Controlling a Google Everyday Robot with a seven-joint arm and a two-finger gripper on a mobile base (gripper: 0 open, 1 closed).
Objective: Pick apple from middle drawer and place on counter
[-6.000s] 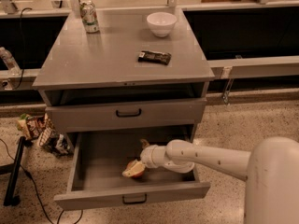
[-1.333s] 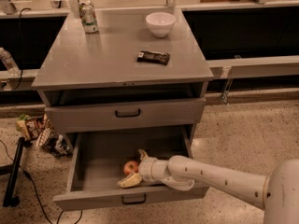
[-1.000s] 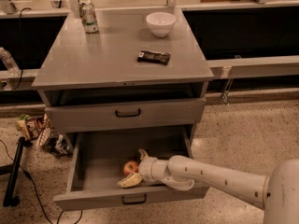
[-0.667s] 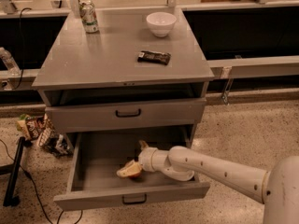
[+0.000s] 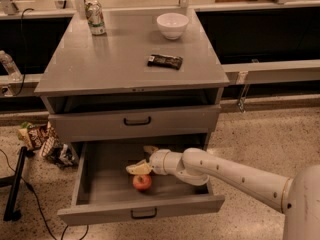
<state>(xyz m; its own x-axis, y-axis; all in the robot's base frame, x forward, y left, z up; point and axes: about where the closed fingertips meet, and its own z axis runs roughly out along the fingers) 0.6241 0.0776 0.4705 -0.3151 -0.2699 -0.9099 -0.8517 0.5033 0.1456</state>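
Apple [image 5: 142, 182] lies loose on the floor of the middle drawer [image 5: 102, 176], near its front, just at six o'clock of the end effector [image 5: 138, 160]. A moment ago the fingers sat low around it. Now they have drawn up and back, spread apart, holding nothing. I'd say the grab has not taken and needs another go. The counter [image 5: 100, 64], up at twelve o'clock, has no apple on it.

In the middle drawer [image 5: 102, 176], tool [image 5: 144, 159] and apple [image 5: 142, 182] block centre; left free.
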